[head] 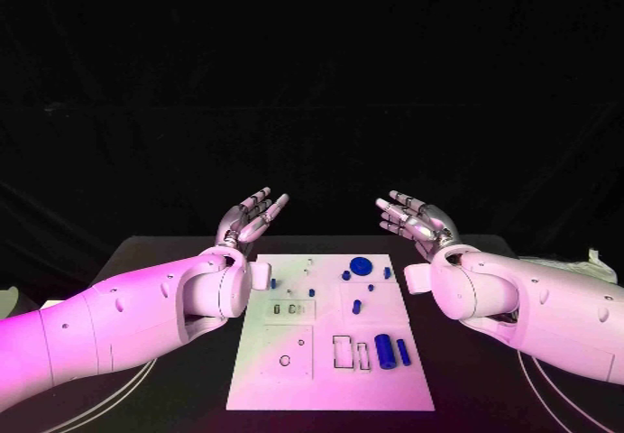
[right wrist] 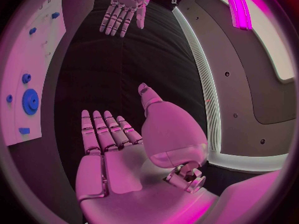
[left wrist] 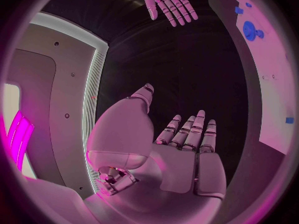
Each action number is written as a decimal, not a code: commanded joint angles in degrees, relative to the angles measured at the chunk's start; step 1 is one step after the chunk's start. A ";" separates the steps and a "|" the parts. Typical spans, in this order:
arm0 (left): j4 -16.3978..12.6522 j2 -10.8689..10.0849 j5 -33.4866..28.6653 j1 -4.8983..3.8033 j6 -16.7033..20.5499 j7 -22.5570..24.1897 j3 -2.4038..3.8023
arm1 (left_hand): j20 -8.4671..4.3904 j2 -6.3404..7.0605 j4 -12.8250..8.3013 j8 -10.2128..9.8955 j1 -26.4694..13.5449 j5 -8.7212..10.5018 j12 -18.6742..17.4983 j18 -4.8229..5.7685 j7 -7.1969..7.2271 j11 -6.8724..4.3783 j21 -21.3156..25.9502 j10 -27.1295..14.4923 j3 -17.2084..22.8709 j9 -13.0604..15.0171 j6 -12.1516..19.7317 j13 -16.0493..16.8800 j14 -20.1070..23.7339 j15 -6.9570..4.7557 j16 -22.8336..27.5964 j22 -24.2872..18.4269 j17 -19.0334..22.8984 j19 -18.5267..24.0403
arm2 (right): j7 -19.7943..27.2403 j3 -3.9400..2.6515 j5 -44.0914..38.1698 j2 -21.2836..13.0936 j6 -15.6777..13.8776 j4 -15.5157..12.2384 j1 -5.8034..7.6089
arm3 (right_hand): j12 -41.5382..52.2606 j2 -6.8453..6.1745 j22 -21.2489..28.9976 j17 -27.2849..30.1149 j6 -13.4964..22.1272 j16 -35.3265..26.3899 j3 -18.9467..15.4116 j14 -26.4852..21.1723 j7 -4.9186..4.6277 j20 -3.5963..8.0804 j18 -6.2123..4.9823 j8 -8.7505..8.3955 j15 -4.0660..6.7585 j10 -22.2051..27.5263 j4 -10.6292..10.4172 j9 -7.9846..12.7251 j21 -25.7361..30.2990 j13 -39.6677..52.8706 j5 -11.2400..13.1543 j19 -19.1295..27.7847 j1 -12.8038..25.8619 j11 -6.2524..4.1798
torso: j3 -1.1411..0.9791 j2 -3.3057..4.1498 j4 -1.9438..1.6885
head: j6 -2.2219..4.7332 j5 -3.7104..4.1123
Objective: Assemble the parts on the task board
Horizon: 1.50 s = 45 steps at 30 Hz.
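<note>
Nearest us we see the white task board (head: 279, 379) lying flat mid-surface, its blue parts (head: 385, 347) scattered mostly on its right half, a round gear (head: 361, 265) near the far edge. Beyond it, the left robot hand (head: 253, 216) and right robot hand (head: 417, 219) hover with fingers spread, holding nothing.

task board (head: 267, 370): left edge partly hidden behind the left arm (head: 143, 311). small blue parts (head: 371, 288) and board recesses: too small to tell their shapes. pale item (head: 579, 264) at worktop's right: partly hidden behind the right arm, unidentifiable.
</note>
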<state>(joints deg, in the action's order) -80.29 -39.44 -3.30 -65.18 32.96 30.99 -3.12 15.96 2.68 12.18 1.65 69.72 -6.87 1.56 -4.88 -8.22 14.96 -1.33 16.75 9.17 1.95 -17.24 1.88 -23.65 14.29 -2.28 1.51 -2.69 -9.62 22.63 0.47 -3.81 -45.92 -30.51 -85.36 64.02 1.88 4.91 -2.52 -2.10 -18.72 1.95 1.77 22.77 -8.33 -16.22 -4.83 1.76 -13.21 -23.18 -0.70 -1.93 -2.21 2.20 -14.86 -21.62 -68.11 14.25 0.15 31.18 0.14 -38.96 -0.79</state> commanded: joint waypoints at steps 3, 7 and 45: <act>0.42 0.31 -1.46 -0.24 -5.78 2.44 -0.06 | 0.94 -0.22 0.61 0.67 3.30 -0.40 0.69 -0.90 -8.80 0.91 -0.89 3.29 0.27 0.29 -2.61 0.31 -4.19 0.72 -1.01 0.40 -0.55 -1.47 | -4.91 0.09 -4.96 -0.15 11.56 0.83 0.64 | 0.84 0.90 -0.62 -0.47 -4.35 0.74 1.06 5.74 -8.00 -0.51 -1.43 0.59 -0.58 -5.63 2.29 -0.43 -1.22 0.44 -0.37 -4.65 -5.48 0.56 | 0.00 0.01 0.00 | -0.03 -0.01; 0.42 0.31 -1.46 -0.24 -5.78 2.44 -0.06 | 0.90 -0.72 0.20 1.30 4.13 -0.34 1.30 -1.28 -8.79 0.69 -2.40 8.13 0.20 0.66 -6.46 0.68 -11.07 0.23 -2.59 1.22 -1.37 -5.79 | -5.43 0.11 -5.38 -0.22 12.72 1.07 0.85 | 1.68 0.90 -1.55 -1.14 -9.86 2.12 1.84 15.89 -7.78 -0.49 -2.64 1.24 0.16 -13.38 4.47 -0.87 -3.08 0.91 0.07 -11.99 -7.93 0.04 | 0.00 0.01 0.00 | -0.03 -0.01; -19.43 -12.94 0.72 -0.77 -10.93 0.36 0.45 | -4.11 -0.78 -4.23 3.76 7.52 -0.18 3.96 -5.47 -4.38 -5.91 -19.83 44.92 2.19 1.75 -38.99 1.87 -43.86 -8.62 -10.31 7.78 -8.18 -44.73 | -28.54 -0.74 -88.05 0.70 15.32 3.19 6.71 | 1.60 -9.48 -34.10 -17.35 -45.15 22.54 17.25 62.97 0.85 12.47 -3.21 1.96 14.22 -50.38 9.40 -2.25 -50.23 1.61 6.48 -53.97 -6.98 -11.17 | 1.41 10.16 -2.31 | 1.59 3.23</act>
<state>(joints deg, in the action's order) -99.27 -52.35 -2.02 -65.85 23.25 31.23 -2.74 11.86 1.84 7.84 5.71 77.62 -7.08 5.77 -9.83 -12.27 8.88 -21.51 61.65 11.60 3.77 -56.41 3.79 -67.79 5.44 -12.82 9.36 -10.82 -54.65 0.26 -0.21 -82.12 -45.30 -18.62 -81.97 70.60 3.71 -4.20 -34.12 -18.72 -63.64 23.45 18.65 84.05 -7.30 -3.78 -8.76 3.87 0.82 -73.52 8.90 -4.19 -50.14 3.80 -8.61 -75.25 -75.13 3.36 1.36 39.96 -1.76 -37.67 2.26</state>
